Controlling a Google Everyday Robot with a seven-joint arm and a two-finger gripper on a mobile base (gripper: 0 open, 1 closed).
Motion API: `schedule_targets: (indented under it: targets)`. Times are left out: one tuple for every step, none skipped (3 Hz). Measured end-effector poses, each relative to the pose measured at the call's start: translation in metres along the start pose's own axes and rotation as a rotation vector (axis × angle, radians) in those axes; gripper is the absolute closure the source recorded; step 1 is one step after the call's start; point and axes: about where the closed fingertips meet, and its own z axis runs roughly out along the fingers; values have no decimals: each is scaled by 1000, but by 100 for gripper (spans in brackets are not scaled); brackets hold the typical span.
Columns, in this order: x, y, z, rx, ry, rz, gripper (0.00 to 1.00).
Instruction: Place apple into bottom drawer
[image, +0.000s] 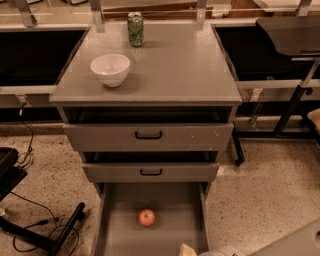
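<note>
While the apple (146, 217) lies in the open bottom drawer (120, 235), the claw (188, 249) barely shows at the bottom edge, grip untellable.

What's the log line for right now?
small red apple: in open grey bottom drawer | pincer: bottom edge, apart from apple

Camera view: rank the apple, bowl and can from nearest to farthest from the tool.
The tool is just in view at the bottom edge, at the drawer's front right.
1. Apple: in the bottom drawer, just up and left of the tool.
2. Bowl: on the cabinet top, left side.
3. Can: at the top's back edge.
</note>
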Motion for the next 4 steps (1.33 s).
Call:
schedule_targets:
  targets:
    - [0,0,0,0,0,0,0]
    - [22,-18,0,12,29,96,0]
    - [78,-50,-13,66,86,248,0]
    - [150,-81,-37,148,139,426,0]
